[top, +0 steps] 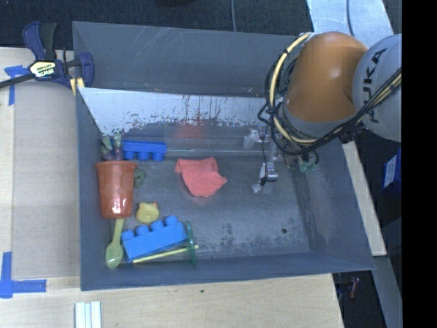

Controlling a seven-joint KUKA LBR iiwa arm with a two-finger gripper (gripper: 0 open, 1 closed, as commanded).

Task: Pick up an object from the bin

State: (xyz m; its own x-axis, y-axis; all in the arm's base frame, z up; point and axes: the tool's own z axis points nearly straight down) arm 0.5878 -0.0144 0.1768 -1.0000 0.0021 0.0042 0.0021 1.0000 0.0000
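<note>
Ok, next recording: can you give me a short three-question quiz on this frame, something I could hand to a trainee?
1. Which thing lies nearest the gripper?
2. Where is the orange cup? A) by the left wall B) by the right wall C) in the middle of the floor
3. True or false: the bin holds two blue bricks, a small blue brick and a big blue brick.

Key
1. The red crumpled thing, just left of the gripper in the view.
2. A
3. True
</note>
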